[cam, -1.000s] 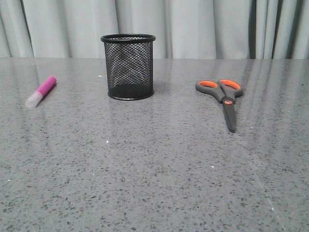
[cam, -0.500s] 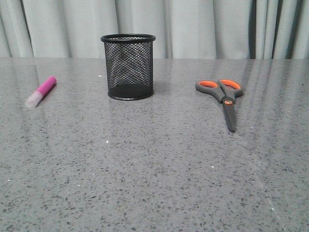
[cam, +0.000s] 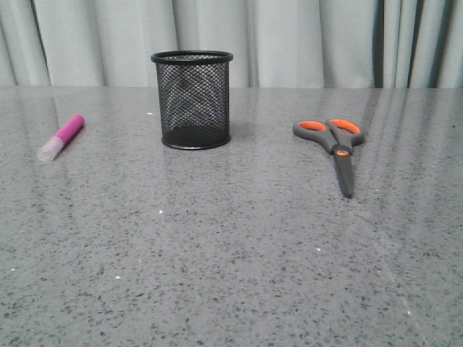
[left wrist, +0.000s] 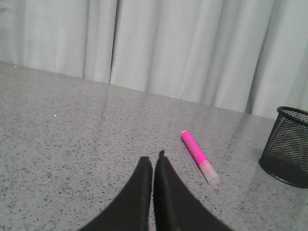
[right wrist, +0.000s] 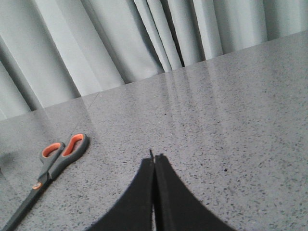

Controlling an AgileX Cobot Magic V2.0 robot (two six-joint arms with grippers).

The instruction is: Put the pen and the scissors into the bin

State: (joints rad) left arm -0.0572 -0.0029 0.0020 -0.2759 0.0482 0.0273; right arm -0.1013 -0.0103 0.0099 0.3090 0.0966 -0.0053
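- We see the pen (cam: 61,136) lying far left, the bin (cam: 192,100) upright mid-table, the scissors (cam: 335,147) flat on the right.
- Our left gripper (left wrist: 154,161) and right gripper (right wrist: 153,160) are both closed, holding nothing.

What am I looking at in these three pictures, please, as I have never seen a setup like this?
This is a two-armed robot at a grey table. One picture looks forward over the table: a pink pen lies on the left, a black mesh bin stands upright in the middle, and scissors lie on the right. The other two come from cameras on the wrists. The dark wedge in each is that arm's claw: the left claw hangs near the pen, the right claw near the scissors. Both are shut and hold nothing. The bin looks empty.
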